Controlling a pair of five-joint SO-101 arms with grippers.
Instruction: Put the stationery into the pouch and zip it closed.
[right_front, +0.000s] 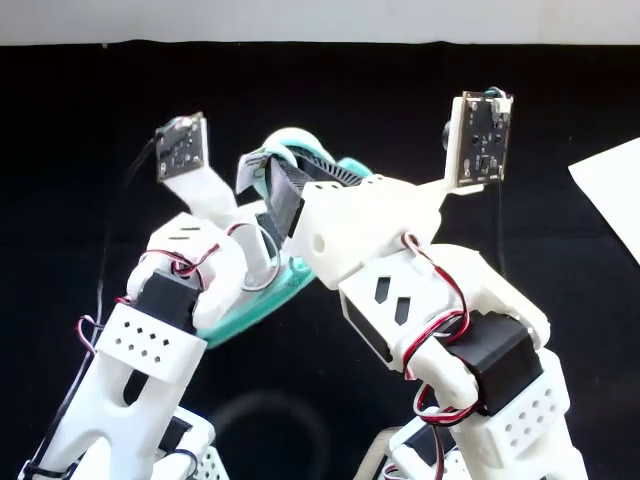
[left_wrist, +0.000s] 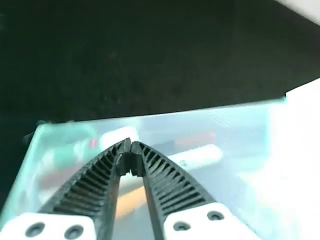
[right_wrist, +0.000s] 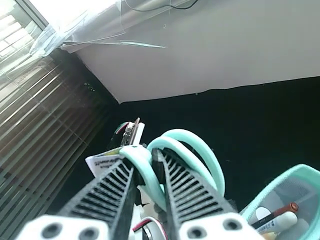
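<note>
While it is held clear of the table between the two arms, the pouch (right_front: 262, 300) is seen tilted on edge in the high view. Its teal rim curves down beside the left arm's wrist. Its clear wall is shown close up in the left wrist view, and stationery can be made out through it: a white marker (left_wrist: 196, 156), an orange piece (left_wrist: 127, 197), and red and green shapes too blurred to be named. In the right wrist view the pouch's teal-edged opening is seen near the fingers, and a white pen and a dark pen with a reddish-brown end lie inside it.

A teal loop (right_wrist: 200, 150) at the pouch's upper end is grasped by the right gripper (right_wrist: 146, 157), whose ribbed black fingers are closed tightly on one strand of it. A white label (right_wrist: 102, 162) is seen just beside that strand. The left gripper (left_wrist: 131, 150) is clenched as well, with its fingertips pressed together on the pouch's clear wall. That hold sits lower on the pouch than the loop and apart from it.

Below the pouch, the table (right_front: 420, 90) is covered with black cloth. A white sheet (right_front: 612, 190) is laid at its edge, well apart from the pouch. Beyond the table, a white wall (right_wrist: 225, 55) and slatted blinds (right_wrist: 35, 130) are seen.
</note>
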